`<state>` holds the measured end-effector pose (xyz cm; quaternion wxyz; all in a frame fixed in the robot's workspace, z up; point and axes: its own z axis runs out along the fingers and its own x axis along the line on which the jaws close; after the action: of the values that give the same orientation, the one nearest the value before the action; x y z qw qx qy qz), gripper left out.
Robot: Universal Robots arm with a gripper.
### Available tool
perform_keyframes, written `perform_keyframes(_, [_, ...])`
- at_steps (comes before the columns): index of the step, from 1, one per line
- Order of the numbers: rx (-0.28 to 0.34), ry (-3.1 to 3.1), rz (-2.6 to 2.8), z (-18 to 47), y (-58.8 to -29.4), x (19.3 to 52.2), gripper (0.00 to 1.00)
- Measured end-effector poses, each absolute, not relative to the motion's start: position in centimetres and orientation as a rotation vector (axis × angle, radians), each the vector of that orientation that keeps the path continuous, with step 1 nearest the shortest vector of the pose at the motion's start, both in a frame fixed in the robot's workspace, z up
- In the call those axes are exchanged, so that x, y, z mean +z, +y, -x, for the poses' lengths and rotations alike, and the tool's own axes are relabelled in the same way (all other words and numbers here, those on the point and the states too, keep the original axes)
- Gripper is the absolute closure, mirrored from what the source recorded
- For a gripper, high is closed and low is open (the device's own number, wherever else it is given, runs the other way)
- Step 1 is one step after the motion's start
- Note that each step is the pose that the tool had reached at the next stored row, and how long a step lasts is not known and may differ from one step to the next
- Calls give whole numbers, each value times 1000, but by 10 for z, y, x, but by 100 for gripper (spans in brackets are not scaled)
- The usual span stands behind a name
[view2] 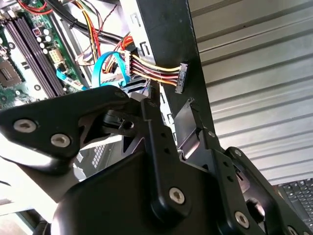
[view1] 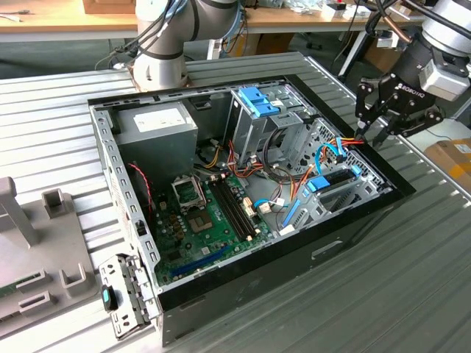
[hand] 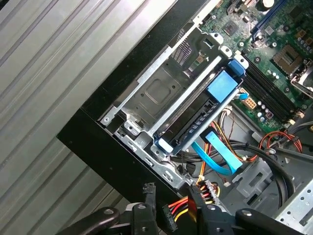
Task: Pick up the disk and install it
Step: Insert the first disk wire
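Black two-fingered gripper (view2: 171, 100) hangs over the rim of the black computer case (hand: 98, 142), its fingers (view2: 155, 122) a little apart. I cannot tell whether they touch the black plug (view2: 182, 78) on the red-and-yellow wires. Beyond, the flat disk (hand: 222, 88), edged by a bright blue plastic bracket, sits slotted in the silver metal drive cage (hand: 156, 93), its body largely hidden.

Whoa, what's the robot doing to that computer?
The robot's gripper hangs over the edge of an open computer case. Its jaws are apart and hold nothing, close to a plug on coloured wires. The disk, with its blue bracket, sits in the drive cage inside the case.
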<state>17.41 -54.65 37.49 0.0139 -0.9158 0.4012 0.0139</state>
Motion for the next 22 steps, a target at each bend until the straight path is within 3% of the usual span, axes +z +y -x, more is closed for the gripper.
perform_keyframes(16, [49, 1146, 2897, -185, -546, 363, 60])
perform_keyframes(17, [49, 1146, 2898, -185, -546, 363, 75])
perform_keyframes(18, [47, 1145, 2897, -185, -546, 368, 82])
perform_keyframes(22, [44, 1145, 2896, -185, -546, 369, 83])
